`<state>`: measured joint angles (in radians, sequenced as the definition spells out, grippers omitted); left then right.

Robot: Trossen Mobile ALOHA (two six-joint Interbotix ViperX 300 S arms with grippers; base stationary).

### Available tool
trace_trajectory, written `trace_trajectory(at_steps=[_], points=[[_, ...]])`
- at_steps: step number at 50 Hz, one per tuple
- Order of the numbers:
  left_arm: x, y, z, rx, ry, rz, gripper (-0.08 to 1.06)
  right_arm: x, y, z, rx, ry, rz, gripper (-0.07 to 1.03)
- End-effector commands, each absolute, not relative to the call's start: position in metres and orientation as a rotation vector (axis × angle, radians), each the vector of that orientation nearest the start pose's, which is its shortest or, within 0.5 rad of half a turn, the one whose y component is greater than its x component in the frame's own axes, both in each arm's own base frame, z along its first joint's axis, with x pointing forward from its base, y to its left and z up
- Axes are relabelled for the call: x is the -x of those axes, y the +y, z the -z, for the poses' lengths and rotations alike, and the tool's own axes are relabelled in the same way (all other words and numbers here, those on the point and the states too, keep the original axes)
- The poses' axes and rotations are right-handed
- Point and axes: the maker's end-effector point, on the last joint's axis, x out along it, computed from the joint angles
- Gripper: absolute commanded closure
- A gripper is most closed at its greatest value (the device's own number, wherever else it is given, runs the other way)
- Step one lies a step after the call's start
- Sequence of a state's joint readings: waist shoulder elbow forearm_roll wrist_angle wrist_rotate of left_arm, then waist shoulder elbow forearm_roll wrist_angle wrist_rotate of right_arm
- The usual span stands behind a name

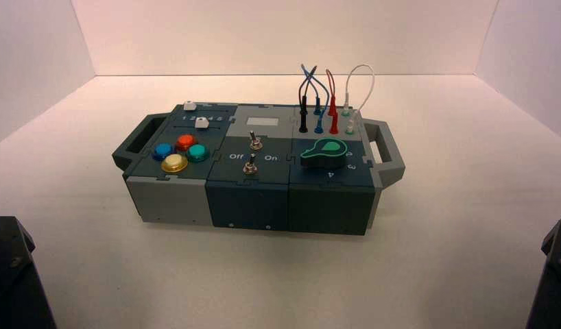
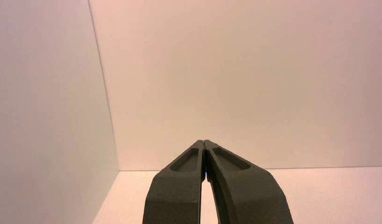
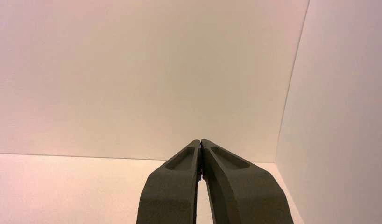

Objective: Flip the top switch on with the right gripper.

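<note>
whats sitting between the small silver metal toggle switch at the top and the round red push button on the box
In the high view, only bare dark panel lies between the silver toggle switch and red button.

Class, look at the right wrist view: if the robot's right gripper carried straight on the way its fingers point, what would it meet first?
Probably the pale back wall; the way from the right gripper looks free until there, though depth is unclear.
</note>
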<state>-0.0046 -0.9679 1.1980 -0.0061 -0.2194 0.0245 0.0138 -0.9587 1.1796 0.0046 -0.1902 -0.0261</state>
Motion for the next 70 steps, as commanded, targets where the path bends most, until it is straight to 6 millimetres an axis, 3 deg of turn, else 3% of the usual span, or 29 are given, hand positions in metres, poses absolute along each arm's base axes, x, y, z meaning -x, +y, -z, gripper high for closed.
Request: trace_trajectory(at_steps=[1, 29, 49, 70], points=[[-0.259, -0.001, -0.287, -0.022, -0.011, 0.005, 1.00, -0.261, 0.004, -0.292, 0.023, -0.003, -0.014, 0.98], [-0.264, -0.011, -0.274, -0.023, 0.075, 0.041, 1.00, -0.262, 0.006, -0.286, 0.022, 0.047, -0.023, 0.99], [-0.273, -0.026, -0.257, -0.031, 0.247, 0.096, 1.00, -0.260, 0.028, -0.277, 0.021, 0.165, -0.107, 0.99], [-0.269, -0.047, -0.238, -0.023, 0.430, 0.168, 1.01, -0.258, 0.058, -0.248, -0.027, 0.450, -0.213, 0.99]])
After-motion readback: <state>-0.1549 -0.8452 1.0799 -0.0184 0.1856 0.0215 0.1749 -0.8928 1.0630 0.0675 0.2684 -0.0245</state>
